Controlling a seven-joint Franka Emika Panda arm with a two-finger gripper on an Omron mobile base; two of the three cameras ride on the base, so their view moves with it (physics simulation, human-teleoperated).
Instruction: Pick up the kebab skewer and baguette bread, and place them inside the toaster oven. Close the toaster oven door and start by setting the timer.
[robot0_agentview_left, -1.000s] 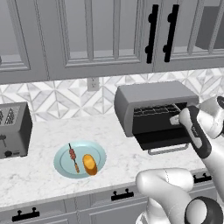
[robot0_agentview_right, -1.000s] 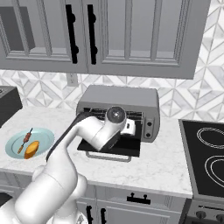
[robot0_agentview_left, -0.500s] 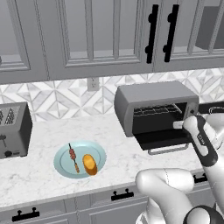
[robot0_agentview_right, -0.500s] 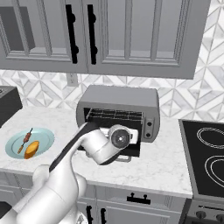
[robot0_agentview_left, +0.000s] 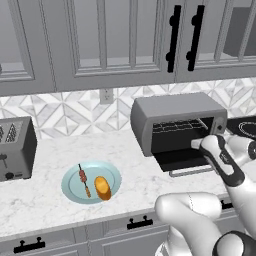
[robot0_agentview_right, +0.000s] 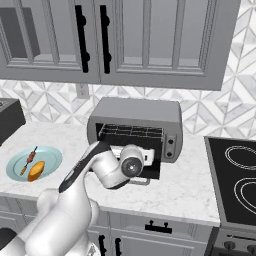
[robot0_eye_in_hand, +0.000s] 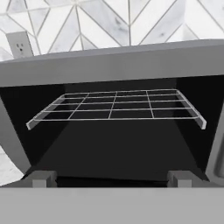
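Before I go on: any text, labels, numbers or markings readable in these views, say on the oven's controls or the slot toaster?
None can be read.
Toaster oven control panel: two dark knobs, no legible marks.
Slot toaster: plain grey, no lettering visible.
Wall outlet: blank.
Plate, cabinets: no print.

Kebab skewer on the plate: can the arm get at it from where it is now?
Probably yes. The kebab skewer lies uncovered on the plate beside the baguette bread, nothing above; the gripper must swing over from the toaster oven.

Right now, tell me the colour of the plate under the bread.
Light blue plate, clearest in the left base view.
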